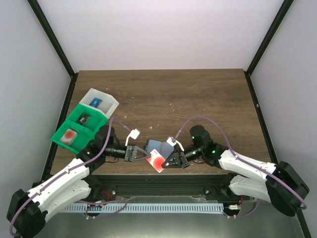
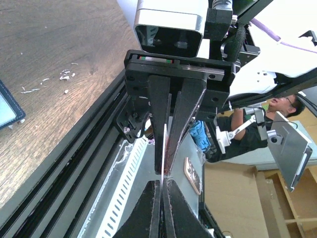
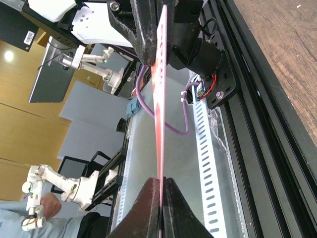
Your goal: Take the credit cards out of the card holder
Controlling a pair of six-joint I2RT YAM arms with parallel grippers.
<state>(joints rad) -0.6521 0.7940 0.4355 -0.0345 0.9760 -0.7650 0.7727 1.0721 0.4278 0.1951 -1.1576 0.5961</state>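
Observation:
One credit card (image 1: 157, 161), pale with a red-orange blotch, is held in the air between both grippers, near the table's front edge. My left gripper (image 1: 147, 155) is shut on its left edge and my right gripper (image 1: 168, 159) on its right edge. The left wrist view shows the card edge-on (image 2: 165, 148) between my shut left gripper (image 2: 162, 182) and the right gripper's fingers (image 2: 159, 124). The right wrist view shows it edge-on (image 3: 159, 99) in my shut right gripper (image 3: 160, 181). The blue-grey card holder (image 1: 157, 147) lies just behind the card, with a corner in the left wrist view (image 2: 7, 106).
A green bin (image 1: 58, 134) at the table's left edge holds another pale card with a red blotch (image 1: 71, 135) and a dark item. A white bin (image 1: 110, 105) behind it holds a blue item. The black frame rail (image 1: 163, 174) runs along the table's front edge below the grippers.

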